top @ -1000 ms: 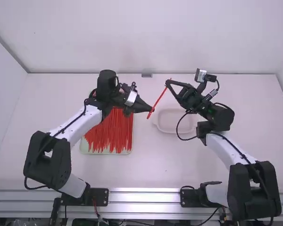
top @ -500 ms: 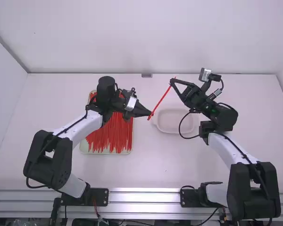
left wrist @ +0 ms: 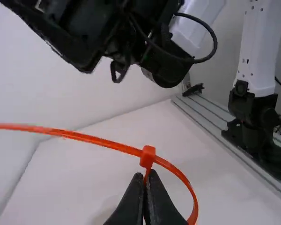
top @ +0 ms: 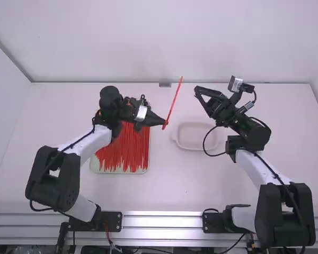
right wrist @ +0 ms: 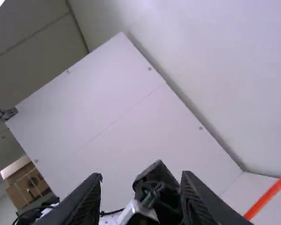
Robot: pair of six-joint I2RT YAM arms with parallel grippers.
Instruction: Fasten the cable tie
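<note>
A single red cable tie (top: 172,101) stands slanted above the table, its free tail pointing toward the back wall. My left gripper (top: 162,124) is shut on it at its lower end. In the left wrist view the gripper (left wrist: 144,180) pinches just under the tie's square head (left wrist: 148,155), and the strap (left wrist: 65,135) runs off to one side while a short part curls back beside the fingers. My right gripper (top: 197,92) hangs open to the right of the tail, apart from it. Its fingers (right wrist: 90,199) are spread wide, and the tie (right wrist: 270,191) crosses a corner of that view.
A heap of red cable ties (top: 124,148) lies on a pale board (top: 98,165) under the left arm. A clear shallow tray (top: 193,138) sits on the table below the right gripper. The right arm's base and the front rail (left wrist: 253,126) show in the left wrist view.
The tie's tail has come out of the right gripper, which has drawn back to the right. The left gripper has swung the tie left and more upright.
</note>
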